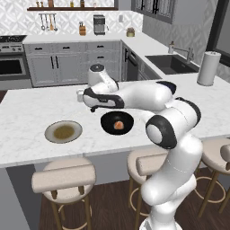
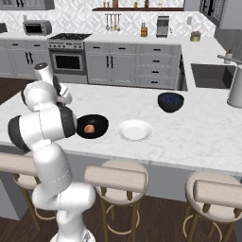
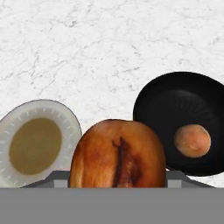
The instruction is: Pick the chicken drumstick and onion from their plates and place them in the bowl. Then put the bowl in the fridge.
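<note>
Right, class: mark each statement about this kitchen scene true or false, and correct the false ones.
1. The onion lies inside the black bowl. True.
2. The chicken drumstick rests on the grey-olive plate. False: it is up at the gripper, and that plate holds nothing.
3. The white plate has nothing on it. True.
4. The black bowl stands on a stool. False: it stands on the marble counter.
5. The grey-olive plate and the black bowl touch. False: bare counter separates them.
</note>
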